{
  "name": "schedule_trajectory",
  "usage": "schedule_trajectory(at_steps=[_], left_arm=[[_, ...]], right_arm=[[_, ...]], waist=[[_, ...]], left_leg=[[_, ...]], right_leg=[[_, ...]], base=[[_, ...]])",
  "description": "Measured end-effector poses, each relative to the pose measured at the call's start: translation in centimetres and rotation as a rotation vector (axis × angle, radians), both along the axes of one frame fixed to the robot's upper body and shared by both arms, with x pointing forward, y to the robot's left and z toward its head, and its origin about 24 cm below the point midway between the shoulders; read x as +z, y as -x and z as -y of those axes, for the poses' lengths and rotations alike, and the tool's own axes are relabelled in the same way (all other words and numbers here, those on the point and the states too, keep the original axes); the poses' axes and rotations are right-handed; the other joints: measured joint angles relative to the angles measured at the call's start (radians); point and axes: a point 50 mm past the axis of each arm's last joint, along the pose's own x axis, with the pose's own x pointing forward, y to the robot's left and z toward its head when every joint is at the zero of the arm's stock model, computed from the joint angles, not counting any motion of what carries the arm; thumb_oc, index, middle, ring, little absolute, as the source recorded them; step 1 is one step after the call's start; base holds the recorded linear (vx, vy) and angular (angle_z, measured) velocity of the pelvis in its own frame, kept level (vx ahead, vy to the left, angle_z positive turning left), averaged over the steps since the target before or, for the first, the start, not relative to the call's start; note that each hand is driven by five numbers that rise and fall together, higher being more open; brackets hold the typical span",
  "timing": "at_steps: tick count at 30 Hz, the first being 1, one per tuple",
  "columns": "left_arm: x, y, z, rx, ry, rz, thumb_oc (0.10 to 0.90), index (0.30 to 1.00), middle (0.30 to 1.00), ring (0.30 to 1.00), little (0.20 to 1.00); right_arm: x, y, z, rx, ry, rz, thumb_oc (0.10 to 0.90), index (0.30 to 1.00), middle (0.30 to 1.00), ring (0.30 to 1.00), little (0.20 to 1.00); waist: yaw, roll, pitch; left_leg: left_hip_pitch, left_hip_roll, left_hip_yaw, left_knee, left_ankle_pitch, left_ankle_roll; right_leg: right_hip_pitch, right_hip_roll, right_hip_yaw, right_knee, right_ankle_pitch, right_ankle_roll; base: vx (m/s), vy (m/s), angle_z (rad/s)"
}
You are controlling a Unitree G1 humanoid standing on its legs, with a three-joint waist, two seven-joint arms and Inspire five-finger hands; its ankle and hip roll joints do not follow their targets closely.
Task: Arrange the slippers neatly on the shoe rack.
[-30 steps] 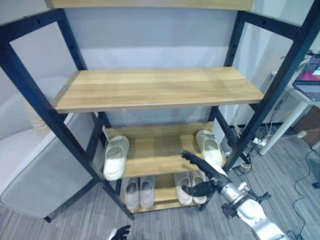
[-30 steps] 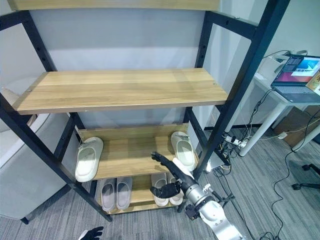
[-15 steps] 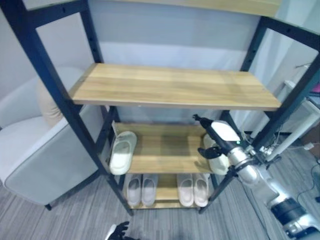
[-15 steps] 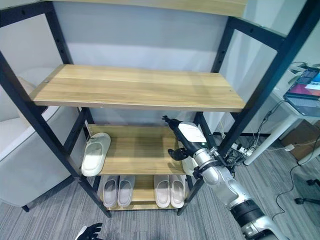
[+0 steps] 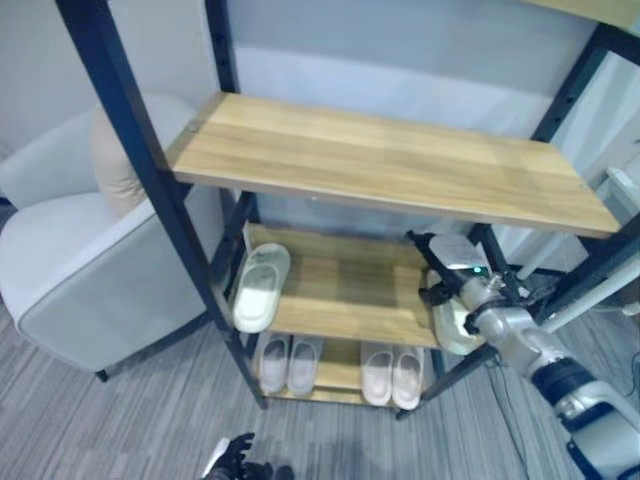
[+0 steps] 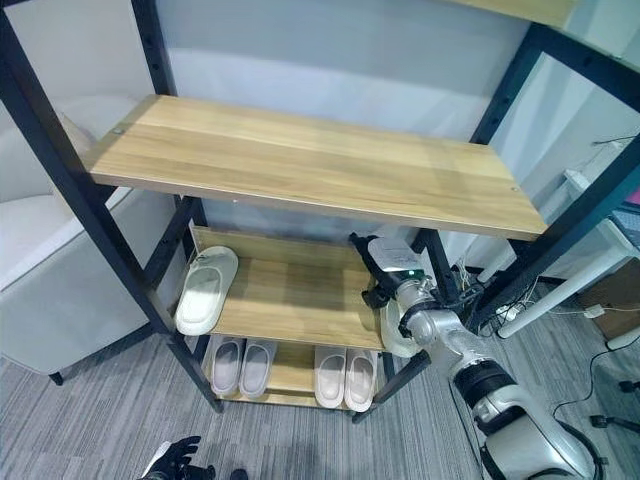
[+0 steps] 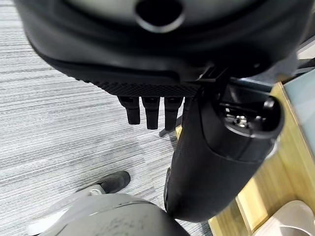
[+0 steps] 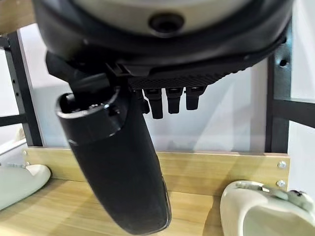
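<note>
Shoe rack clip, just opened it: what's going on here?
The robot faces a shoe rack with wooden shelves. Its right hand reaches in at the middle shelf, fingers relaxed and holding nothing, just above a pale slipper at that shelf's right end. The matching slipper lies at the left end of the same shelf, so the pair is split. Two more pairs sit side by side on the bottom shelf. The left hand hangs well above the floor.

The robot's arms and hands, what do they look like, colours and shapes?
The right arm is silver-grey with dark bands at its joints. It ends in a dark right hand with a white cover on its back and a small green light. The left hand is dark too, with a white patch. Up close, each hand has a thick rounded black thumb.
</note>
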Motion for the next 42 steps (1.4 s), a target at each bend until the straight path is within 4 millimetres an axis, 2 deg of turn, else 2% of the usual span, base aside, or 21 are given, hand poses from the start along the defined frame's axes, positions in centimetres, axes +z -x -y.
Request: schedule_trajectory(at_steps=[6,12,22,23,24,25,29,30,31,36,42], left_arm=[[0.0,-0.2,0.0,-0.002,0.000,0.004,0.800,0.900,0.900,0.900,0.900],[0.0,-0.3,0.2,-0.006,0.006,0.009,0.800,0.900,0.900,0.900,0.900],[0.3,-1.6,0.7,-0.047,0.008,0.029,0.800,0.900,0.900,0.900,0.900],[0.3,-1.8,0.8,-0.050,0.009,0.034,0.800,0.900,0.900,0.900,0.900],[0.4,-1.9,0.8,-0.050,0.009,0.038,0.800,0.900,0.900,0.900,0.900],[0.5,-2.2,0.8,-0.052,0.008,0.046,0.800,0.900,0.900,0.900,0.900],[0.6,-2.9,0.9,-0.067,0.005,0.059,0.800,0.900,0.900,0.900,0.900],[0.7,-3.1,0.9,-0.077,0.002,0.060,0.800,0.900,0.900,0.900,0.900],[0.8,-3.2,0.9,-0.079,0.002,0.063,0.800,0.900,0.900,0.900,0.900],[0.8,-3.4,0.9,-0.079,0.001,0.070,0.800,0.900,0.900,0.900,0.900],[0.8,-3.4,0.9,-0.078,0.000,0.069,0.800,0.900,0.900,0.900,0.900]], right_arm=[[0.6,-0.1,1.6,-0.028,0.100,0.009,0.800,0.900,0.900,0.900,0.900],[0.3,-0.3,3.4,-0.082,0.177,-0.023,0.800,0.900,0.900,0.900,0.900],[0.9,-1.3,4.5,-0.122,0.274,-0.045,0.800,0.900,0.900,0.900,0.900],[0.9,-1.4,4.7,-0.134,0.283,-0.050,0.689,0.733,0.733,0.733,0.733],[0.9,-1.4,4.9,-0.143,0.288,-0.054,0.654,0.681,0.681,0.681,0.681],[1.0,-1.7,5.2,-0.155,0.307,-0.060,0.654,0.681,0.681,0.681,0.681],[1.2,-1.8,5.8,-0.186,0.316,-0.068,0.579,0.568,0.568,0.568,0.568],[1.1,-1.8,6.0,-0.193,0.319,-0.073,0.519,0.479,0.479,0.479,0.479],[1.1,-1.8,6.1,-0.203,0.324,-0.075,0.400,0.300,0.300,0.300,0.300],[1.5,-2.1,6.3,-0.221,0.340,-0.069,0.400,0.300,0.300,0.300,0.300],[1.4,-2.3,4.9,-0.179,0.316,-0.058,0.400,0.300,0.300,0.300,0.300]], waist=[[-0.004,0.002,0.005],[-0.010,0.014,0.017],[-0.004,0.020,0.025],[-0.003,0.019,0.031],[0.001,0.019,0.037],[0.008,0.019,0.050],[0.016,0.013,0.059],[0.017,0.010,0.061],[0.018,0.007,0.063],[0.022,0.004,0.065],[0.018,0.004,0.066]], left_leg=[[-0.017,-0.001,-0.003,-0.002,0.000,0.000],[-0.030,-0.003,-0.002,-0.003,0.001,0.001],[-0.082,-0.008,-0.025,0.001,0.014,0.002],[-0.084,-0.009,-0.026,0.001,0.014,0.002],[-0.084,-0.009,-0.026,0.001,0.014,0.002],[-0.085,-0.010,-0.027,0.001,0.015,0.003],[-0.105,-0.011,-0.032,0.001,0.018,0.004],[-0.106,-0.011,-0.036,0.001,0.018,0.004],[-0.108,-0.011,-0.039,0.001,0.019,0.004],[-0.123,-0.013,-0.049,0.001,0.024,0.005],[-0.122,-0.014,-0.047,0.001,0.024,0.005]], right_leg=[[-0.016,0.000,-0.002,0.000,0.000,0.000],[-0.025,-0.003,-0.001,0.000,0.000,0.000],[-0.071,-0.004,-0.026,0.000,0.001,0.000],[-0.072,-0.005,-0.028,0.000,0.001,0.000],[-0.072,-0.005,-0.028,0.000,0.001,0.000],[-0.072,-0.006,-0.029,0.000,0.001,0.001],[-0.090,-0.006,-0.034,0.000,0.003,0.002],[-0.090,-0.006,-0.038,0.000,0.003,0.002],[-0.091,-0.006,-0.041,0.000,0.003,0.002],[-0.100,-0.007,-0.051,0.000,0.004,0.001],[-0.099,-0.008,-0.050,0.000,0.004,0.001]], base=[[0.00,0.000,0.00],[0.00,0.000,0.00],[-0.03,0.000,0.07],[-0.03,-0.008,0.08],[-0.03,-0.012,0.03],[0.00,0.000,0.00],[-0.03,-0.012,0.04],[-0.02,-0.006,0.08],[0.00,0.000,0.10],[0.00,-0.002,0.06],[0.00,0.000,0.00]])
